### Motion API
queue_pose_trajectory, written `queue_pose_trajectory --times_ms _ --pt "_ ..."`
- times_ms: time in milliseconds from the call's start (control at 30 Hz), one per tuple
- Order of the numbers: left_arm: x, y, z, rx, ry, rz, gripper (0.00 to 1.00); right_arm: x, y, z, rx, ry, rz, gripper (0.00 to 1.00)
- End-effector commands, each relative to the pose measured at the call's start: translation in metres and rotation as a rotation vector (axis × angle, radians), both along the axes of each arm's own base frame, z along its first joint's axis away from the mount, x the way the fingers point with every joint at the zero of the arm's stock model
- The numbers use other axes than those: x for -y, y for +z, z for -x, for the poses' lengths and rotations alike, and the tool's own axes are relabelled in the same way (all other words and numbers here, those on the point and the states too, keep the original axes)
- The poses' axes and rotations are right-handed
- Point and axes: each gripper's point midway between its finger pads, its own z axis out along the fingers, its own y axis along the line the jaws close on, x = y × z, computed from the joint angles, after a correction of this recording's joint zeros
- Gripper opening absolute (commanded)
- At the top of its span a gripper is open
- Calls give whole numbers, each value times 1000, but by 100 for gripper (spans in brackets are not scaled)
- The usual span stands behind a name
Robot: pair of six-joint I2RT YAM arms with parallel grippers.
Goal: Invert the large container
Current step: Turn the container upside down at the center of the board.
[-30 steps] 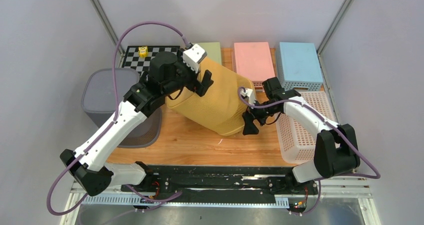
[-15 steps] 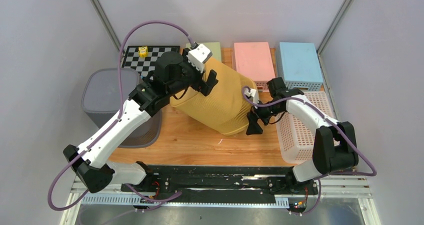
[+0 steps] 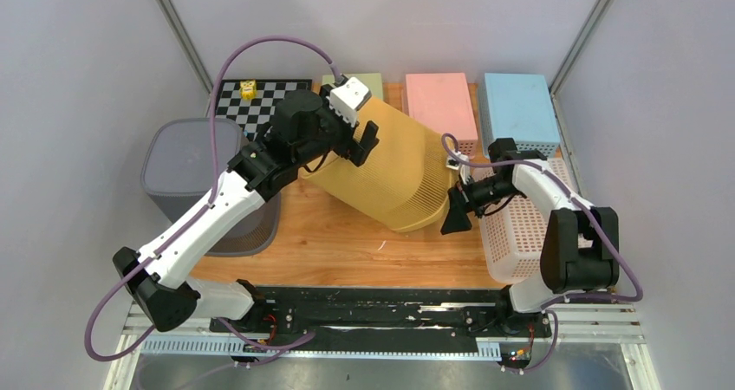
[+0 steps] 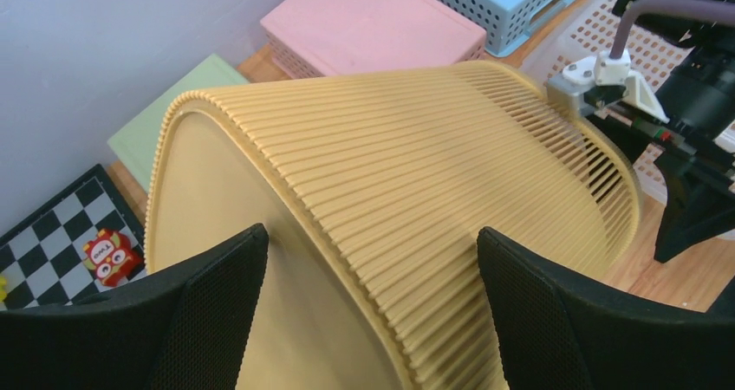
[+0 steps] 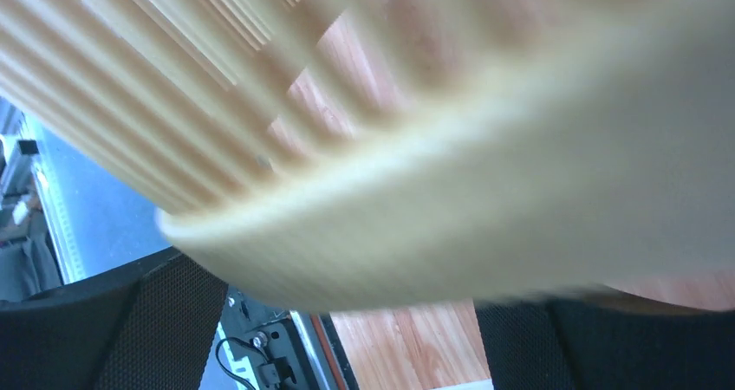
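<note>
The large container [image 3: 394, 172] is a yellow ribbed bin lying tilted on the wooden table. Its closed base points up-left and its open rim points down-right. My left gripper [image 3: 357, 140] grips the container across the edge of the base. In the left wrist view the left gripper [image 4: 373, 251] has one finger over the flat base and the other over the ribbed wall of the container [image 4: 416, 165], with both fingers against it. My right gripper [image 3: 454, 206] is open at the rim. In the right wrist view the blurred rim of the container [image 5: 451, 208] runs just above the right gripper [image 5: 347, 299].
A grey bin [image 3: 184, 169] stands at the left. A white perforated basket [image 3: 524, 234] lies at the right under the right arm. Green [image 3: 371, 84], pink [image 3: 439, 104] and blue [image 3: 518, 108] boxes line the back. A checkerboard [image 3: 238, 104] carries a yellow toy [image 3: 248, 87].
The container's rim end has swung right and toward the white basket. The right gripper moved right along with it. The left gripper stayed roughly in place on the base.
</note>
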Motion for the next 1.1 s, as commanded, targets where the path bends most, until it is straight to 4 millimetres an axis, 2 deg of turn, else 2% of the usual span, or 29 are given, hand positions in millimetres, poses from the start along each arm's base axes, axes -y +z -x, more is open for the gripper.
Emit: queue_pose_trajectory --times_ms 0,233,500,700,800,1000,1067 --pt "-6 -70 20 -187 -36 -177 89 10 6 0 -100 -83 -6 100" --pt "1 -72 23 -196 -60 -174 88 21 21 -13 3 -142 60 100" --pt "9 -70 26 -197 -85 -175 88 21 71 -17 88 -196 48 100" --pt "14 -70 29 -202 -104 -176 88 23 90 -20 56 -276 58 100" --pt "17 -70 33 -205 -125 -172 88 20 97 -13 60 -237 37 100" --pt "21 -71 43 -209 -178 -165 88 18 89 16 86 -102 19 100" --pt "23 -71 47 -211 -200 -166 88 20 90 18 110 -96 32 100"
